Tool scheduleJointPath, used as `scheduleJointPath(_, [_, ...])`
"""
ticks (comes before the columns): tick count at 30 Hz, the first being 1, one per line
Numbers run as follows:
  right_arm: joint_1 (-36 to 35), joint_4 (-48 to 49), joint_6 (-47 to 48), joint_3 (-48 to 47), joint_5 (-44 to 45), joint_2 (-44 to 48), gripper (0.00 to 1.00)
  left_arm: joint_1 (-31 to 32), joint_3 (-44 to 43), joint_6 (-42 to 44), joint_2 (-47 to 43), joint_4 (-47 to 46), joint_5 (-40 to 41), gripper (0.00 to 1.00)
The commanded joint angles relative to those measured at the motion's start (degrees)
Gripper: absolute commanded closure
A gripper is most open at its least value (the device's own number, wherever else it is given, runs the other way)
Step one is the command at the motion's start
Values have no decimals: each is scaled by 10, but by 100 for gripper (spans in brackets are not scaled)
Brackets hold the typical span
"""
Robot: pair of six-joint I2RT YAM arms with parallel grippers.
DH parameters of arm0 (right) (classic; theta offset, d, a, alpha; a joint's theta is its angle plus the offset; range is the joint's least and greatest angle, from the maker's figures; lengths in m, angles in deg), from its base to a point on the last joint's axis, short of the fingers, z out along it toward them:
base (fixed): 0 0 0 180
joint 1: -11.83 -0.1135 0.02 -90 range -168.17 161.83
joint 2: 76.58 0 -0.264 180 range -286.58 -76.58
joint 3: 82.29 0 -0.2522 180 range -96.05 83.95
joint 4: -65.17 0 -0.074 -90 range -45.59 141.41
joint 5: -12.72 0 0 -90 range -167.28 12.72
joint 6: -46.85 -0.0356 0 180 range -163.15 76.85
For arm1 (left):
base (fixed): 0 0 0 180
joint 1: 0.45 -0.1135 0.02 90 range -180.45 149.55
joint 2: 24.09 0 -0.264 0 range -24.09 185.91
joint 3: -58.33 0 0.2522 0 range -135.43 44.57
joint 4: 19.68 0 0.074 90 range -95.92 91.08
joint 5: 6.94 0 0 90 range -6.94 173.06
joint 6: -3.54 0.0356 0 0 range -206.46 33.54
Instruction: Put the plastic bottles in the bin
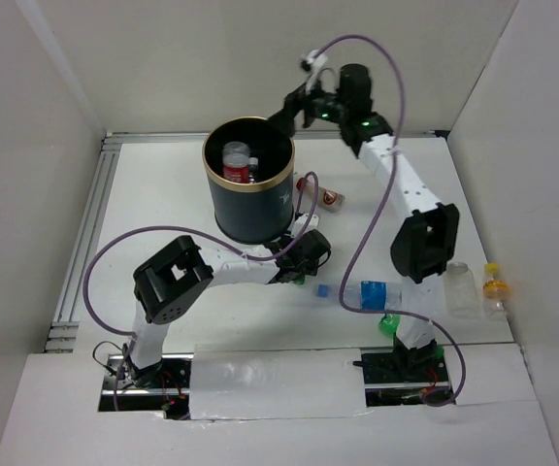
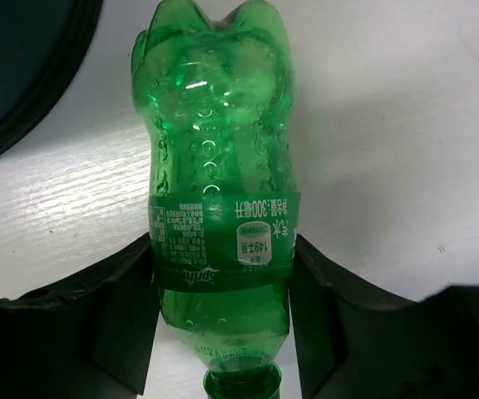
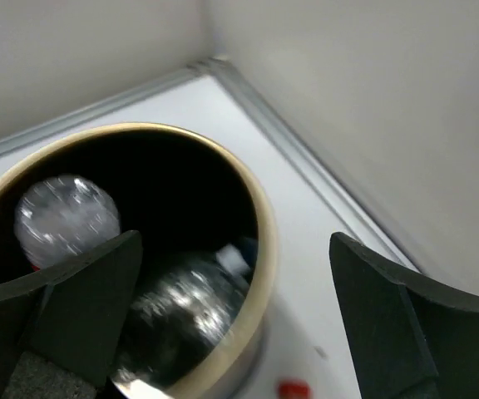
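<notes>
My left gripper (image 2: 221, 283) is shut on a green bottle (image 2: 214, 150); both pads press its label, with the cap toward the wrist and the table just beneath. In the top view this gripper (image 1: 306, 254) sits right of the navy bin (image 1: 250, 209). My right gripper (image 1: 306, 103) is open and empty above the bin's far right rim. In the right wrist view it (image 3: 235, 249) looks down at the gold rim (image 3: 260, 224) and two clear bottles (image 3: 173, 316) inside, blurred. A red-label bottle (image 1: 324, 193), a blue-label bottle (image 1: 373, 294), a green one (image 1: 388, 325), a clear one (image 1: 460, 287) and a yellow-cap one (image 1: 495, 286) lie on the table.
The blue-label bottle's cap (image 1: 323, 289) lies near the left gripper. The red-label bottle (image 3: 293, 388) lies beside the bin. White walls enclose the table on the left, back and right. An aluminium rail (image 1: 85, 233) runs along the left edge.
</notes>
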Motion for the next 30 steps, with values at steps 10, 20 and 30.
scheduleJointPath(10, [244, -211, 71, 149, 45, 97, 60, 20, 30, 94, -326, 19, 11, 100])
scheduleJointPath(20, [197, -256, 154, 173, 67, 14, 11, -143, -52, 151, -350, -16, 68, 91])
scheduleJointPath(30, [137, -270, 220, 134, 146, -72, 0, -246, -178, 127, -222, 51, 23, 9])
